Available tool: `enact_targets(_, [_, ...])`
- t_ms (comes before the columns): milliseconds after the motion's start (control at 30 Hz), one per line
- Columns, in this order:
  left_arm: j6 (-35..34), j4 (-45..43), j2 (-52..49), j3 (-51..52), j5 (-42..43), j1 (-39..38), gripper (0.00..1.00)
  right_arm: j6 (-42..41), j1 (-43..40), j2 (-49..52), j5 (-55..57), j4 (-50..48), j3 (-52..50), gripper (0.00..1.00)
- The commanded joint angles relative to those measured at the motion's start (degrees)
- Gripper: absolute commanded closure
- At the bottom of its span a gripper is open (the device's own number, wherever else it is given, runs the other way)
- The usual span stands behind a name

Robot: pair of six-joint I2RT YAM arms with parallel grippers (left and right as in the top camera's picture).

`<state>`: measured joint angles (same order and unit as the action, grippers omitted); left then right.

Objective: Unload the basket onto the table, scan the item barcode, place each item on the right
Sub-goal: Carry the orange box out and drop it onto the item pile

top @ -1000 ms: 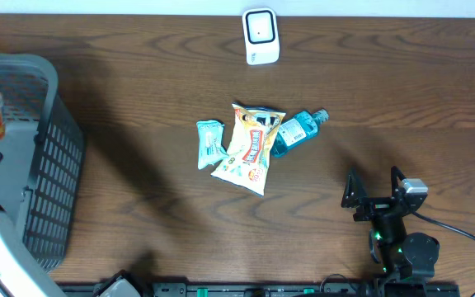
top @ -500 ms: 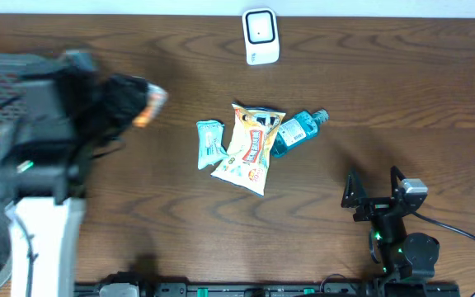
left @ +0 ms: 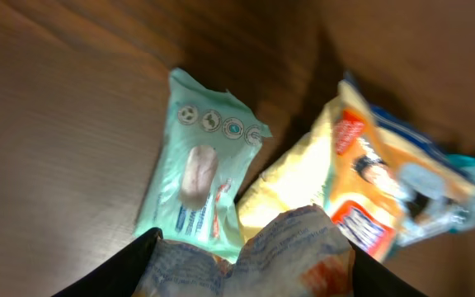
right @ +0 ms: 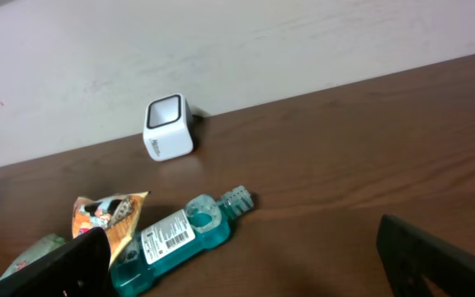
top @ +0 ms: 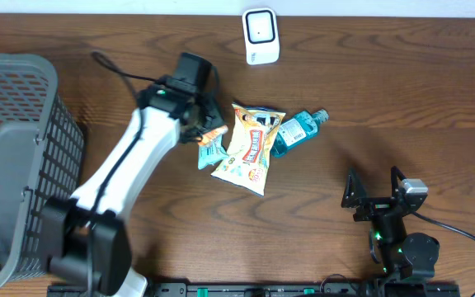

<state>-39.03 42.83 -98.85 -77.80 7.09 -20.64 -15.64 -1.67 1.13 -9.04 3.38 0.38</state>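
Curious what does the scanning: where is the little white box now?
In the overhead view, the white box stands alone at the far edge of the table, near the middle, beyond the snack bag and the blue bottle.

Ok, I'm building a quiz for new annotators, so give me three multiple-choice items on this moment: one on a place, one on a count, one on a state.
1. Where does the white scanner stand?
A) at the far edge of the table, beyond the items
B) among the items in the middle
C) at the near edge

2. Not counting the packet in the left gripper, how many items lie on the table?
A) one
B) three
C) five

3. How is the right gripper?
A) shut on an item
B) open and empty
C) out of view

Answers:
1 A: the overhead view shows it alone by the far edge.
2 B: a wipes pack, a snack bag and a blue bottle lie together.
3 B: its fingers stand apart with nothing between them.
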Motion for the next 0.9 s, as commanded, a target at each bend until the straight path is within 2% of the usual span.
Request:
enact_targets(0, [-0.5,-1.4,-4.2,0.6,-1.2,-0.7,0.41,0.9,0.3,0.0,0.1,0.2,-0.1,0.01])
enact_targets(667, [-0.5,-2.9,-6.3,0.6,-2.1,-2.7,0.40,0.9,0.3,0.0,0.1,0.2,-0.1,0.01])
enact_targets(733, [-0.5,-2.9,-6.3,0.6,-2.4,-3.3,0.32,0.9,0.3,0.0,0.1,0.2,-0.1,0.01])
enact_targets(767, [-0.5,-2.8,-6.3,0.6,-2.5,-3.5,0.19,0.9,0.3,0.0,0.1,0.2,-0.1,0.01])
enact_targets(800, [-0.5,-2.8,-6.3,0.6,-2.5,-3.7,0.12,0.9,0.3,0.0,0.1,0.2,-0.1,0.01])
enact_targets(867, [-0.5,-2.6,-6.3,0.6,-3.2,-4.5,0.11,0.9,0.3,0.0,0.1,0.2,-0.1,0.01])
